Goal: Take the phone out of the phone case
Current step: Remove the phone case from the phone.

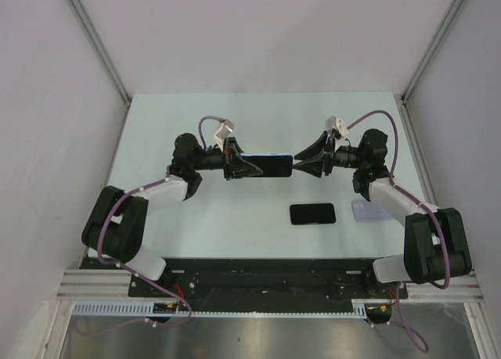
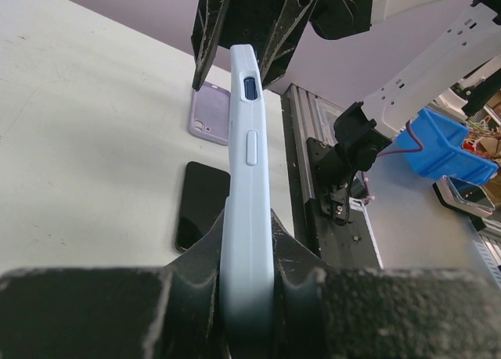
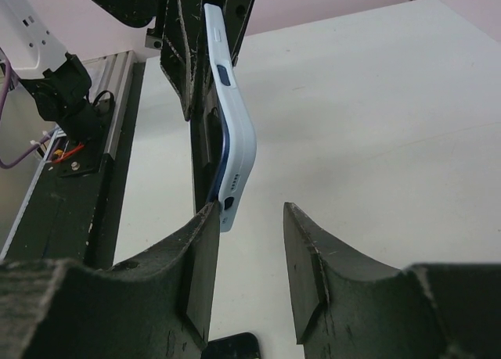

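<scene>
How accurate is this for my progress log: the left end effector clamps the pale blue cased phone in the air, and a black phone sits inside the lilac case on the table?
One slip: the black phone lies bare beside the lilac case, apart from it, as the top external view shows. The left end effector does clamp the pale blue cased phone in the air.

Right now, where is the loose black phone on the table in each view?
Top external: black phone flat on the table, right of centre.
Left wrist: phone lower left, just left of the pale blue phone case.
Right wrist: phone corner only, at the bottom edge.
Shared landmark: that case, raised in all three.
</scene>
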Available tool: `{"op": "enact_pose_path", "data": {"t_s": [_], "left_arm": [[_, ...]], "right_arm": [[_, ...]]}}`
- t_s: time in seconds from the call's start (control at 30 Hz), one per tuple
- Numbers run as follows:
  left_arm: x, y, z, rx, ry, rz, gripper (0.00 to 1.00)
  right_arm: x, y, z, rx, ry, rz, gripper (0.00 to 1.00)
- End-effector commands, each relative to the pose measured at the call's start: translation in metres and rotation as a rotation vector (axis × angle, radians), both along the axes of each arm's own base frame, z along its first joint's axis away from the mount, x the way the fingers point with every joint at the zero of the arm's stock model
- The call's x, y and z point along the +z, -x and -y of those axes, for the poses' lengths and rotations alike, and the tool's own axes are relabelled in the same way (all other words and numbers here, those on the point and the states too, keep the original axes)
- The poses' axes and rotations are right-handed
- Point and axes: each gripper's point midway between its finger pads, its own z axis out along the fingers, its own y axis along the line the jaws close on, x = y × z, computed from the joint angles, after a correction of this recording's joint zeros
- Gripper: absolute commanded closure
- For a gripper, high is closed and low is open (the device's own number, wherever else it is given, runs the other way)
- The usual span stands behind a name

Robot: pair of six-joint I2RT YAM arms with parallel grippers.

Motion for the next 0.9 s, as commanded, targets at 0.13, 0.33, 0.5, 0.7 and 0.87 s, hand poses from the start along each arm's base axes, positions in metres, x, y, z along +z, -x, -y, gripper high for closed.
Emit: {"op": "enact_pose_path", "data": {"t_s": [0.13,0.33,0.5,0.7,0.87], "left_arm": [[0.013,0.017,0.003,-0.083,0.031,0.071,1.0],[0.011,0.018,0.005,-0.089,0.031,0.063,1.0],[0.012,0.02,0.004,-0.096,0.036,0.071,1.0],[0.013,0.022,0.004,-0.105,0.04,0.074,1.0],[0.013,0.023,0.004,-0.109,0.043,0.07,0.99]], "right_arm": [[0.008,-0.01,-0.001,-0.047,-0.002,0.053,0.59],[0.005,-0.016,-0.006,-0.09,0.007,0.056,0.59],[0.0,-0.03,-0.005,-0.175,0.031,0.077,0.61],[-0.007,-0.052,0.003,-0.307,0.068,0.106,0.62],[-0.007,-0.054,0.001,-0.321,0.069,0.102,0.62]]}}
